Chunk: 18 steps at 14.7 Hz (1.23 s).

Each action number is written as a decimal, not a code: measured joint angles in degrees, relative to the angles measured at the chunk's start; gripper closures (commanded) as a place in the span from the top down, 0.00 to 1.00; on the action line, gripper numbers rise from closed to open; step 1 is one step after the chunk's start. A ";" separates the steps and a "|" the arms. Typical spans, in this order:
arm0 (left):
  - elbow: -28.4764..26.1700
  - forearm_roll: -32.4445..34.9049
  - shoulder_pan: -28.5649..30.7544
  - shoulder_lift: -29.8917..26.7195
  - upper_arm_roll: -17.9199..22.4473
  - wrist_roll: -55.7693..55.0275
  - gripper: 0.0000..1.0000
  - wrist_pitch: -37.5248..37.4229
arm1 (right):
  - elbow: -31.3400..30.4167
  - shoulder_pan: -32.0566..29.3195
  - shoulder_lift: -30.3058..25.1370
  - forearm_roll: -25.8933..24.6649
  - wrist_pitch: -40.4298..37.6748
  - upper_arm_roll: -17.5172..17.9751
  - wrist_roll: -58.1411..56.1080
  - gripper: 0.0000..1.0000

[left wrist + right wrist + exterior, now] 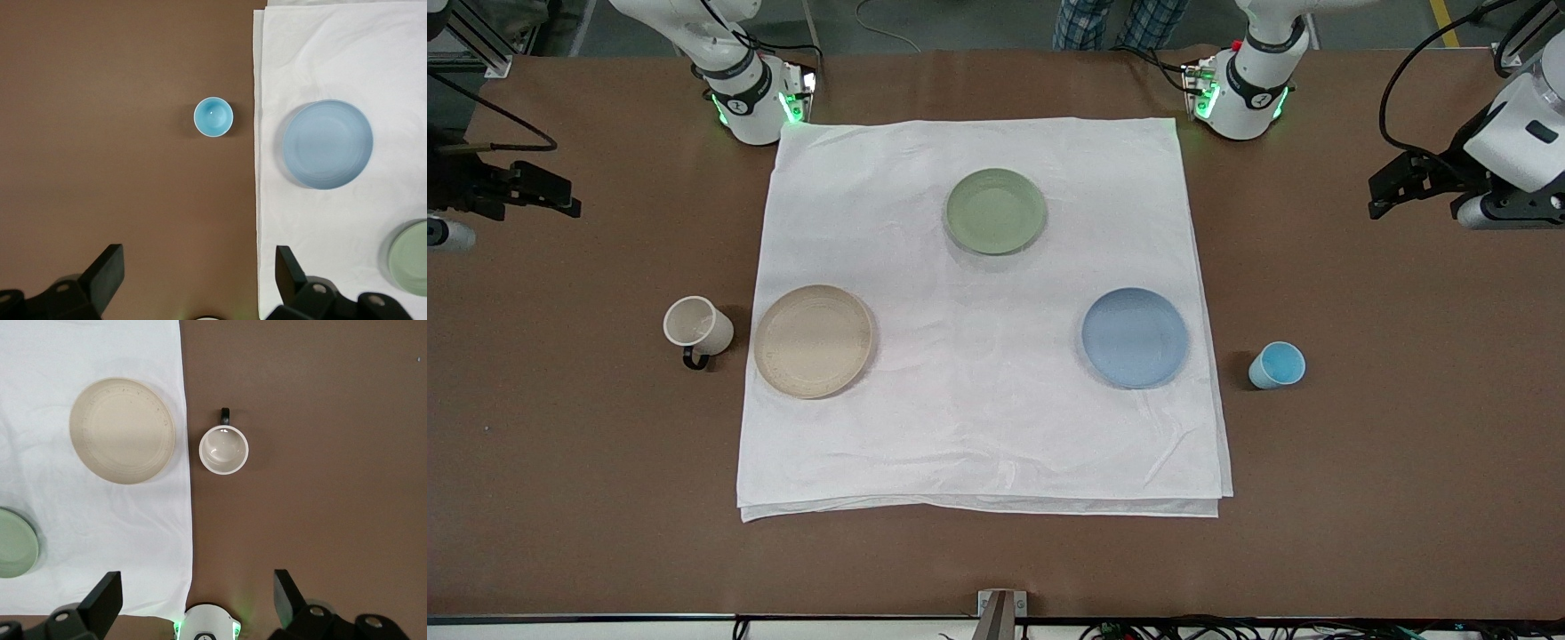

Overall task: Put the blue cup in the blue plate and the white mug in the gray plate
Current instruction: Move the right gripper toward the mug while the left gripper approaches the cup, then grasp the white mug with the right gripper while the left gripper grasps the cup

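The blue cup (213, 117) and white mug (224, 449) look light, rigid, probably slick; pinch each across its rim; left gripper (200, 280) and right gripper (198, 603) hang high, fingers spread, empty.

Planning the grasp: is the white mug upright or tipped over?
Upright. The white mug stands on the bare table, its round open mouth facing up and empty inside, handle out sideways.

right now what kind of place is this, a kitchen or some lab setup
Most likely a robotics lab or test bench, not a kitchen. Two arm bases are bolted to a brown table, a white cloth is laid out as a work area, and cables run along the table's edges. Someone's legs show at the robots' end.
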 measured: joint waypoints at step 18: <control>-11.13 0.01 2.38 19.56 2.43 1.57 1.00 26.60 | -5.72 1.49 10.26 -4.46 20.82 -2.34 -0.09 1.00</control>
